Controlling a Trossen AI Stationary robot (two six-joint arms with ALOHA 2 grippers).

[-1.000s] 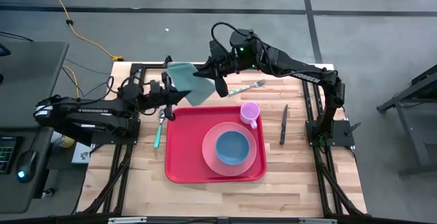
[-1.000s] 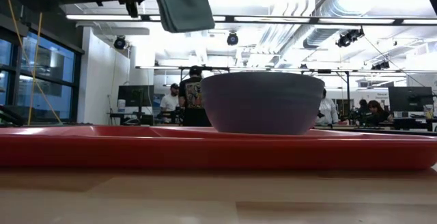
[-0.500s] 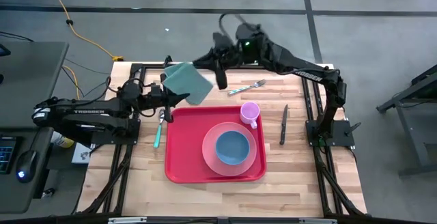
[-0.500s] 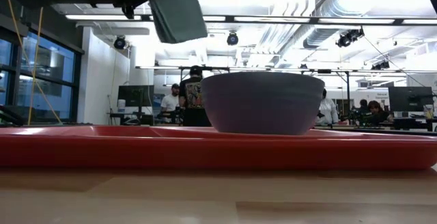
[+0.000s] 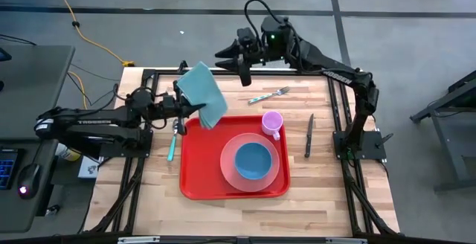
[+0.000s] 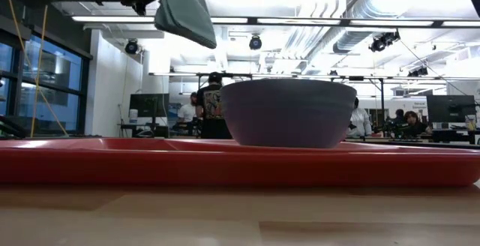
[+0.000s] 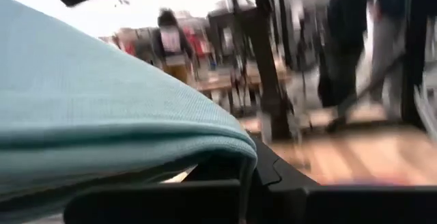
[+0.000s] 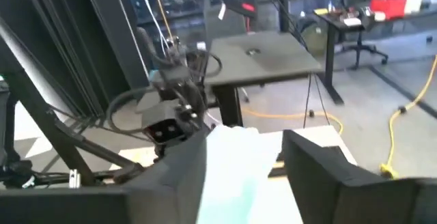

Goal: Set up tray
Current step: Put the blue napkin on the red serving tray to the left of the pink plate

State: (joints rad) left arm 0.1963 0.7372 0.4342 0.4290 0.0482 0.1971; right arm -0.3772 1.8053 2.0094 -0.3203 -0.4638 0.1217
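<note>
While the teal cloth (image 5: pixel 202 103) hangs in the air at upper centre-left of the high view, the step in hand appears to be bringing a napkin to the setting.

Item, tray (image 5: pixel 199 171): red, lying at centre of the counter (image 5: pixel 312 192). It carries a pink plate (image 5: pixel 227 168) with a blue bowl (image 5: pixel 253 160) on it, and a purple cup (image 5: pixel 271 123) at its upper right corner.

Item, cutlery off the tray: fork (image 5: pixel 269 94) above it, knife (image 5: pixel 309 135) to its right, a teal-handled utensil (image 5: pixel 172 143) to its left.

Item, left gripper (image 5: pixel 181 105): arm stretched low across from the frame's left, jaws pressed together on the cloth's edge, cloth held in the air well above the tray's upper left corner.

Item, right gripper (image 5: pixel 236 59): arm reaching in from the right, raised and bent near the frame's top, jaws spread with nothing between them, apart from the cloth.

Next move, as a judgement: the left arm must lower the cloth flat onto its place, on or beside the tray, without bunching it, then let go; the cutlery is not yet set.
</note>
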